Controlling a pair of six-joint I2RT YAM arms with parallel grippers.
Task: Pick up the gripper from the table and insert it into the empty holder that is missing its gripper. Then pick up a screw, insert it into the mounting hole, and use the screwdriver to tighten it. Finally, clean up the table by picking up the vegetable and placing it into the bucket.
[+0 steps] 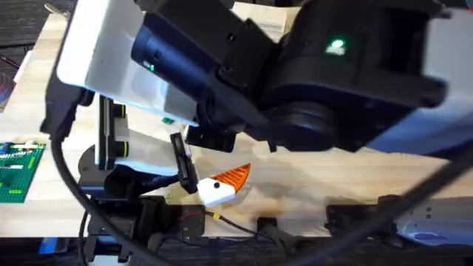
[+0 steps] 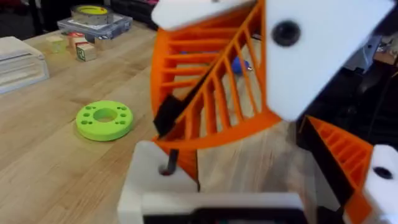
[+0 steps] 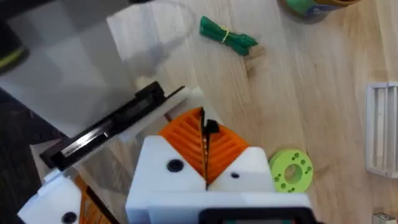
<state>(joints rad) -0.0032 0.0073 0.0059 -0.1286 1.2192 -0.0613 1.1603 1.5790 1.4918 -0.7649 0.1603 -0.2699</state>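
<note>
- The right arm point(image 1: 355, 81) rises close under the overhead camera, a large dark bulk reaching from the lower right across the middle towards the left.
- The left arm point(image 1: 111, 52) is also raised high, and its white link slants across the far left of the table.
- The right gripper point(image 3: 204, 127) points down at the table. Its two orange pads point(image 3: 183, 140) are pressed together, and a slim black piece point(image 3: 210, 127) shows at their tips. What that piece is cannot be told.
- Whether the left gripper point(image 2: 211, 208) is open or closed cannot be told.
- The holder point(image 1: 140, 148) is part of the left gripper, held up above the table with its black bar point(image 1: 107, 125) upright.
- The gripper point(image 1: 225, 183), orange ribs on a white base, shows just right of the holder, close to the near edge. Whether it rests on the wood or is held cannot be told.
- The left wrist view has a ribbed orange finger point(image 2: 211, 93) close before the camera.
- The vegetable point(image 3: 227, 36) lies flat on the table point(image 3: 323, 81), near the bucket point(image 3: 311, 5) and apart from the holder.
- A green disc point(image 3: 291, 169) lies just beside the right gripper's white base.
- A green brick plate point(image 1: 18, 170) sits at the left edge.
</note>
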